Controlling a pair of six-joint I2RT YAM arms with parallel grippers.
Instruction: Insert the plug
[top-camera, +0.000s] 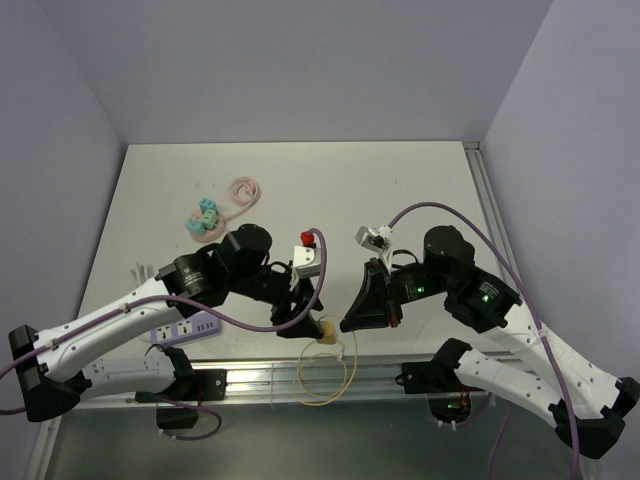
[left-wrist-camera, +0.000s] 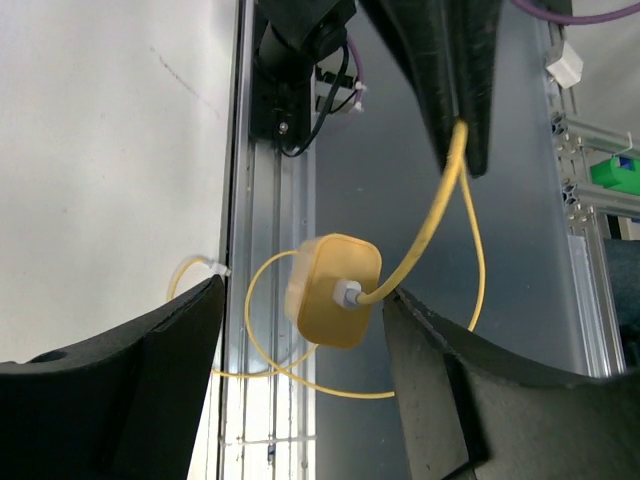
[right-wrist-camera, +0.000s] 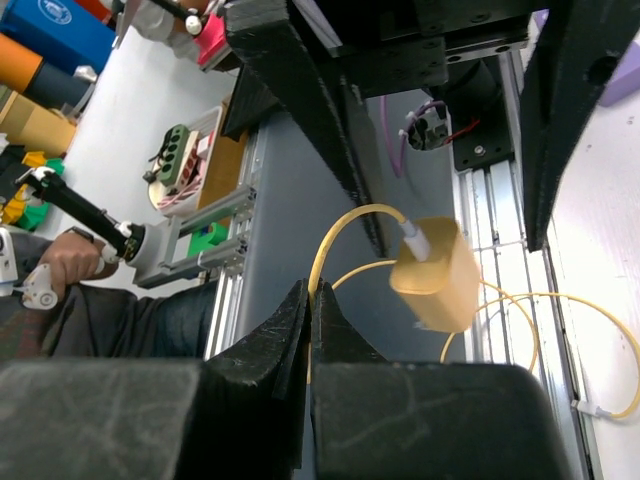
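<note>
The plug (top-camera: 327, 328) is a yellow adapter block that hangs in the air on its yellow cable (left-wrist-camera: 430, 225). My right gripper (right-wrist-camera: 310, 295) is shut on that cable a short way above the plug (right-wrist-camera: 435, 275). My left gripper (left-wrist-camera: 305, 295) is open, one finger on each side of the plug (left-wrist-camera: 335, 290). Its right finger sits close to the cable end, and a gap shows on the left side. In the top view both grippers meet just behind the front rail, left (top-camera: 300, 322) and right (top-camera: 347, 322). A lavender power strip (top-camera: 185, 328) lies by the left arm.
The cable's slack loops over the front rail (top-camera: 325, 375). A pink coiled cable (top-camera: 245, 190) and teal and pink blocks (top-camera: 205, 218) lie at the back left. A red-topped part (top-camera: 307, 238) and a white connector (top-camera: 375, 237) sit on my wrists. An aluminium rail (left-wrist-camera: 265, 250) runs along the table edge.
</note>
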